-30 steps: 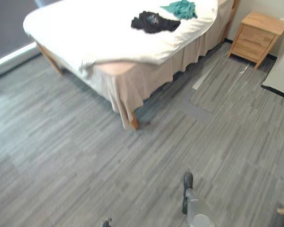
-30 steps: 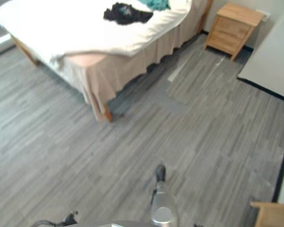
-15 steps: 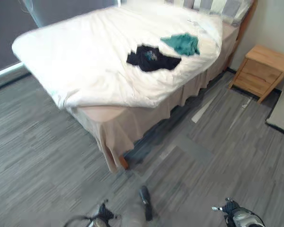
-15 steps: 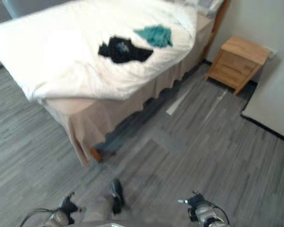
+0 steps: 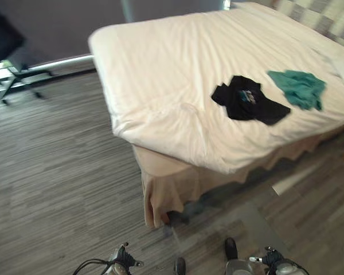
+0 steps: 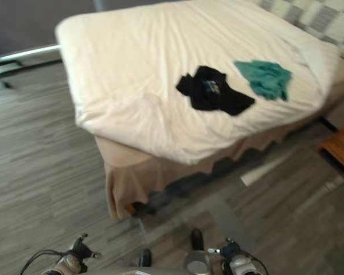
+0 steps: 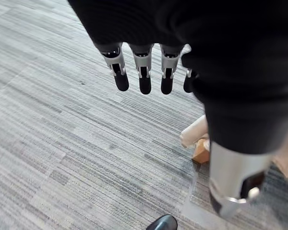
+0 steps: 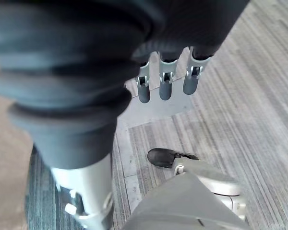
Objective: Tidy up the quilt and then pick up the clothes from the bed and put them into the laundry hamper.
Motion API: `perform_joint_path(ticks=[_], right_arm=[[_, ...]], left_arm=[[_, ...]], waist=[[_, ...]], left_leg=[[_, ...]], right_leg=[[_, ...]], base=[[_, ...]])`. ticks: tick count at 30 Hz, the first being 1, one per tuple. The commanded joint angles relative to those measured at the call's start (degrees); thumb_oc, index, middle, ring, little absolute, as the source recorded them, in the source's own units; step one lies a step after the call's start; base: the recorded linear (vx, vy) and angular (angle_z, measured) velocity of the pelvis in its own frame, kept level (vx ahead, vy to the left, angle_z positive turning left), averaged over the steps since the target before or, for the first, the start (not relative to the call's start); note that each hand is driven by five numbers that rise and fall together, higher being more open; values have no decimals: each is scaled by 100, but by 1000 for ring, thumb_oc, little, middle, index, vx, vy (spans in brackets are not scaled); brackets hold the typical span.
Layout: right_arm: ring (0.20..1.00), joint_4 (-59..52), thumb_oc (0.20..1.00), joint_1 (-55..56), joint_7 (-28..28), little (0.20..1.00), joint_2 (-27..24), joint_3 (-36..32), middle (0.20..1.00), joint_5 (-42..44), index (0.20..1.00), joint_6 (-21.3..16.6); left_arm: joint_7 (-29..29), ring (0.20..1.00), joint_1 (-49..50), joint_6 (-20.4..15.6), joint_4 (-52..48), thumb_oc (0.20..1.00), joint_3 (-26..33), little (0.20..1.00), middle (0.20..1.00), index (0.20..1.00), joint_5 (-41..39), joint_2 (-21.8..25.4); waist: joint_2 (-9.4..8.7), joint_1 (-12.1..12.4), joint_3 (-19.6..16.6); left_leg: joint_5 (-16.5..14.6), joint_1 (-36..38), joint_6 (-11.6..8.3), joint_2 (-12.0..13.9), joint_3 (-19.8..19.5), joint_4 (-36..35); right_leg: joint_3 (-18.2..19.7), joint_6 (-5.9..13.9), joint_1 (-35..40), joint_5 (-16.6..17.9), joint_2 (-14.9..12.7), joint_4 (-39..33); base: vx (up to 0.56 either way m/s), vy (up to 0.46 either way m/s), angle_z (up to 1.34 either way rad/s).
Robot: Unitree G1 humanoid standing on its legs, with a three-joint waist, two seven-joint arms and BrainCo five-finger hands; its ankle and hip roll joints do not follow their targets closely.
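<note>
Grey plank flooring separates the robot from the bed point(image 5: 160, 183), where black clothes point(image 5: 247, 102) and a teal garment point(image 5: 298, 89) lie on the rumpled quilt point(image 5: 178, 86); left robot hand point(image 7: 144, 67) and right robot hand point(image 8: 165, 79) hang slack and empty, so lifting garments first risks leaving the quilt untidied.

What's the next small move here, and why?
Probably step closer to the bed's near corner. Both hands hang open over the floor, left hand and right hand, holding nothing. The quilt looks rumpled near that corner, and the black garment and teal garment lie farther across it, likely beyond reach.
</note>
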Motion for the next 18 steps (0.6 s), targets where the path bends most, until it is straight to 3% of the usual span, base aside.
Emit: perform_joint_path(ticks=[1, 4, 5, 7, 9, 11, 12, 14, 18], right_arm=[[1000, 144, 1000, -168, 5, 1000, -191, -176, 1000, 72, 1000, 22], [1000, 156, 1000, -202, -8, 1000, -299, -115, 1000, 19, 1000, -44], [1000, 122, 1000, -179, -49, 1000, -449, -195, 1000, 31, 1000, -99], [1000, 133, 1000, -164, -67, 1000, -492, -208, 1000, 25, 1000, -106], [1000, 211, 1000, -107, -108, 1000, -581, -204, 1000, -79, 1000, -120], [1000, 329, 1000, 163, -126, 1000, -580, -388, 1000, -97, 1000, -121], [1000, 298, 1000, 250, -171, 1000, -581, -460, 1000, -54, 1000, -155], [1000, 201, 1000, 486, -256, 1000, -519, -575, 1000, 26, 1000, -270], [1000, -148, 1000, 927, -134, 1000, -426, -518, 1000, 154, 1000, -428]], left_arm=[[122, 1000, -169, -140, 34, 1000, 80, 1000, 1000, 1000, -249, -50], [240, 1000, -66, -213, 9, 1000, 410, 1000, 1000, 1000, -672, -83], [367, 1000, -82, -325, -132, 1000, 663, 1000, 1000, 1000, -959, 5], [404, 1000, -78, -366, -264, 1000, 805, 1000, 1000, 1000, -1134, 61], [629, 1000, 6, -486, -639, 1000, 1249, 1000, 1000, 1000, -1495, 297], [796, 1000, 222, -607, -1411, 1000, 1542, 1000, 1000, 1000, -1557, 537], [977, 1000, 333, -702, -1955, 1000, 1708, 1000, 1000, 1000, -1491, 761], [1362, 1000, 402, -793, -2736, 1000, 2026, 1000, 1000, 1000, -1114, 1306], [1726, 1000, -45, -897, -3627, 1000, 2378, 1000, 1000, 1000, -663, 2308]], waist=[[149, 74, -32], [245, 152, 12], [265, 134, 135], [245, 106, 193], [239, 94, 278], [365, 21, 188], [417, 0, 217], [435, -6, 213], [493, -165, 182]], left_leg=[[-113, -128, -741, 1121, 574, 157], [182, -324, -959, 1305, 342, 70], [236, -585, -982, 1307, 630, 240], [146, -674, -956, 1259, 804, 488], [-127, -737, -902, 1031, 980, 980], [-132, -638, -852, 1081, 1478, 841], [41, -584, -924, 1118, 1612, 758], [202, -590, -994, 1106, 1456, 547], [270, -354, -1033, 1160, 1610, 96]], right_leg=[[-203, 595, 323, -1256, 39, 508], [-580, 464, 625, -1299, 216, 19], [-910, 418, 664, -1346, 148, 9], [-1061, 398, 660, -1344, 111, 9], [-1231, 311, 605, -1364, 137, 10], [-1540, 282, 600, -1483, 221, 15], [-1611, 276, 632, -1464, 260, 45], [-1700, 273, 606, -1477, 291, 110], [-1701, 316, 622, -1478, 328, 155]], base=[[102, -376, 32], [26, -330, 38], [-79, -205, 64], [-109, -126, 116], [-141, -145, 73], [3, -63, 31], [49, -7, 85], [-8, -9, 65], [32, 5, 9]])
